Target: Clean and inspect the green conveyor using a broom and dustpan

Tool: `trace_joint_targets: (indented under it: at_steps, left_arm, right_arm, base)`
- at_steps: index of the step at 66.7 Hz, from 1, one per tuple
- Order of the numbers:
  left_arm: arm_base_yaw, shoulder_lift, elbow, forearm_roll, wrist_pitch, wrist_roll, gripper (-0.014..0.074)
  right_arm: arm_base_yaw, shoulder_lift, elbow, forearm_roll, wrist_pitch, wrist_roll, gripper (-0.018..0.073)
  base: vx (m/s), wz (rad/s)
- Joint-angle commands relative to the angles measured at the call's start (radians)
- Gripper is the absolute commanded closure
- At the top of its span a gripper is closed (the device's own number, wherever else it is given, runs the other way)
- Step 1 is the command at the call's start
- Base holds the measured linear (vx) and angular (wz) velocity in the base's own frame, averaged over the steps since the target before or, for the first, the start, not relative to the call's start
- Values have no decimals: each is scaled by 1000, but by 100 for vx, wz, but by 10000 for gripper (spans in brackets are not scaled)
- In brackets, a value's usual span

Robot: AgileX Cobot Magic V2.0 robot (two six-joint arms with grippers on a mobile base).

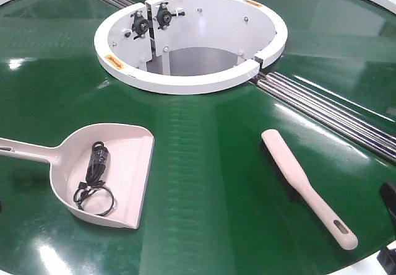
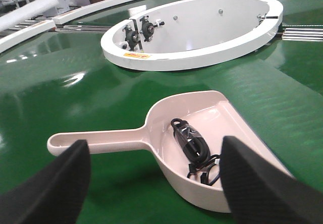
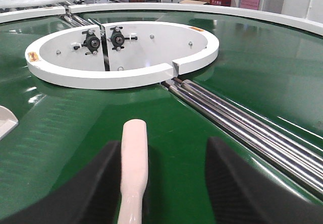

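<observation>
On green conveyor [image 1: 204,182], left side: dustpan [image 1: 124,163] lying flat, mouth toward the lower right, long thin handle running off toward the left edge. Inside the pan: small black coiled cable bundle [image 1: 96,176] resting against the back wall. Right side, well apart from the dustpan: broom [image 1: 303,185] lying flat on the belt, brush head toward the centre, tapered handle with slotted hole pointing to the near right edge; dark bristles just visible beneath.

Beyond both items: white central ring [image 1: 185,80] with two black bearing fittings on its inner wall. Silver rollers [image 1: 328,111] running from the ring toward the right edge.

Left gripper [image 2: 151,183]: jaws spread wide, black pads well short of the dustpan, high above the belt, touching nothing. Right gripper [image 3: 161,183]: jaws likewise released, held high above the belt, off to the right of the broom, handle closer to the left pad; no contact with that pad. Dark part of the right arm visible at the lower right edge of the front view.
</observation>
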Motion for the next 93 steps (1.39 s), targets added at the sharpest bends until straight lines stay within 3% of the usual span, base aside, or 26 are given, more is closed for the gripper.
trace_joint_targets:
  at_steps: [1, 8, 10, 64, 68, 77, 85, 89, 93]
  left_arm:
    - [-7, 10, -27, 15, -82, 14, 246]
    - [-7, 10, -27, 7, -82, 12, 528]
    - [-7, 10, -27, 13, -82, 12, 607]
    - [-7, 7, -12, 15, -98, 14, 603]
    - [-7, -18, 11, 7, -105, -25, 603]
    - [-7, -126, 115, 15, -154, -202, 603]
    - [-7, -247, 246, 7, -258, -250, 603]
    - [-7, -305, 237, 7, -146, -250, 603]
    - [-6, -309, 238, 14, -129, -250, 603]
  right_arm:
    - [-5, 5, -28, -3, -88, -8, 325]
    - [-5, 5, -28, -3, -87, -8, 553]
    - [-5, 5, -28, -2, -85, -7, 575]
    - [-5, 5, -28, 0, -87, -7, 569]
    - [-5, 5, -28, 0, -87, -7, 569]
    - [-5, 5, -28, 0, -87, -7, 569]
    - [-5, 5, -28, 0, -87, -7, 569]
    - [-5, 5, -28, 0, -87, -7, 569]
    - [-5, 8, -28, 0, -87, -7, 569]
  base:
    - [0, 0]
    - [0, 0]
    - [0, 0]
    - [0, 0]
    - [0, 0]
    - [0, 0]
    - [0, 0]
    - [0, 0]
    - [0, 0]
